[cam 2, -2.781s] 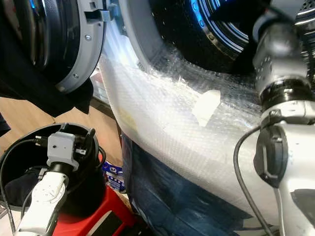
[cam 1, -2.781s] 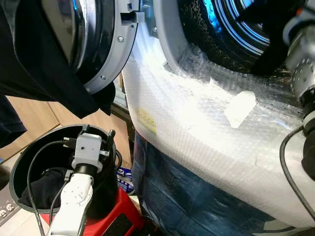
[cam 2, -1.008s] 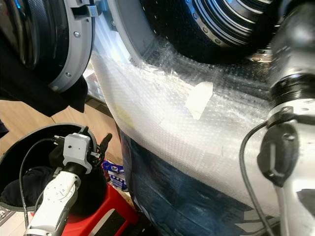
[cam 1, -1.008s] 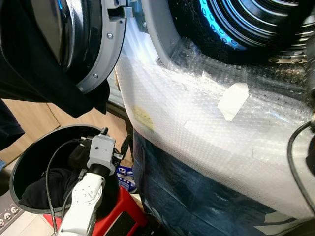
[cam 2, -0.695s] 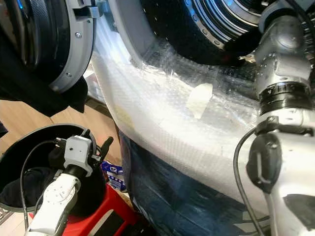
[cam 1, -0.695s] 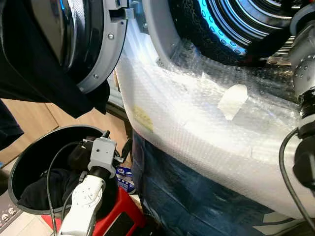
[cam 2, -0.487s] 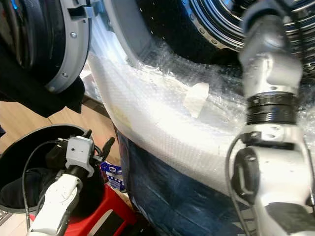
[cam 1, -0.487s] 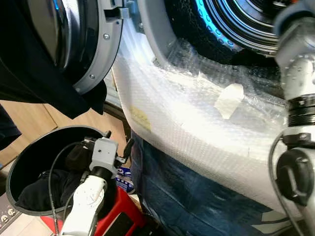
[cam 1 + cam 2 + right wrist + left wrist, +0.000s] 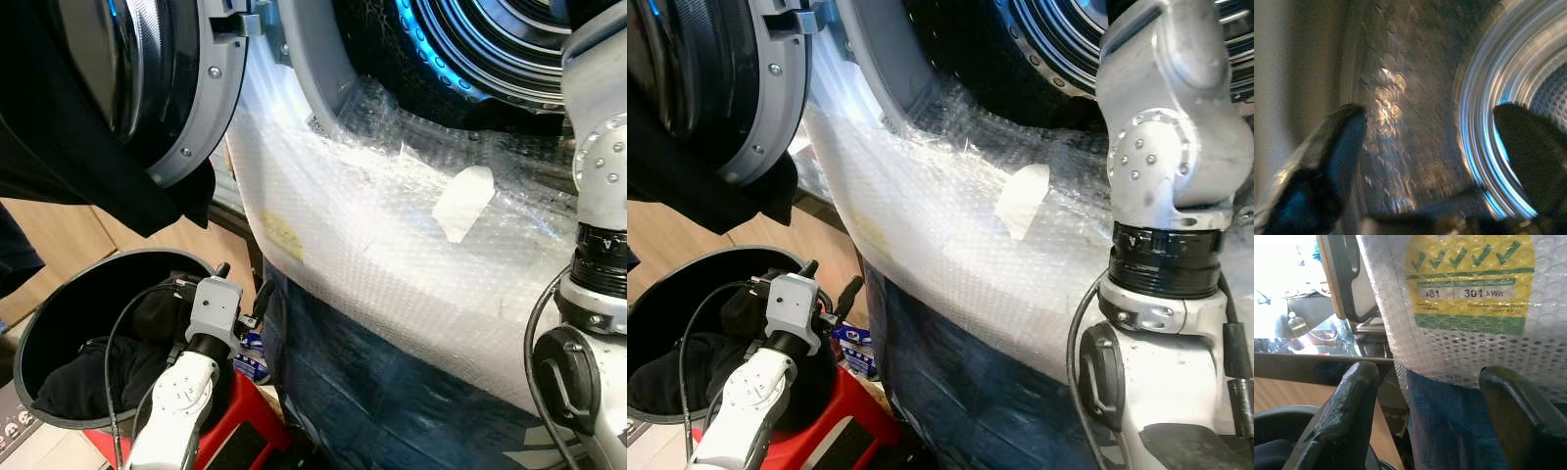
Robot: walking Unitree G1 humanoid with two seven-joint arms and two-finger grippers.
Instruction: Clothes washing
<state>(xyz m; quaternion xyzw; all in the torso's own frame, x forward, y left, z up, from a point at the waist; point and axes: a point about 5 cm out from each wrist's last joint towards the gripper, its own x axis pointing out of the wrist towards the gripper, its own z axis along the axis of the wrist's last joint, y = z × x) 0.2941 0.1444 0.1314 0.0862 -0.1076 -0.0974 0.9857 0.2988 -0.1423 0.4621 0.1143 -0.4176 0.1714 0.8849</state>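
- Head views: hovering at the rim of the black bin (image 9: 39, 333), left gripper (image 9: 242, 286) with fingers apart and empty; dark clothes (image 9: 93, 377) lying just behind and below it. Reaching up toward the drum (image 9: 490, 49), right arm.
- Left wrist view: facing the wrapped washer front (image 9: 1469, 333), fingers (image 9: 1342, 416) spread wide on nothing.
- Right wrist view: pointing the right gripper (image 9: 1425, 161), spread and empty, at the drum mouth.
- Judging: loading under way; next calling for dipping back into the bin and gripping cloth.
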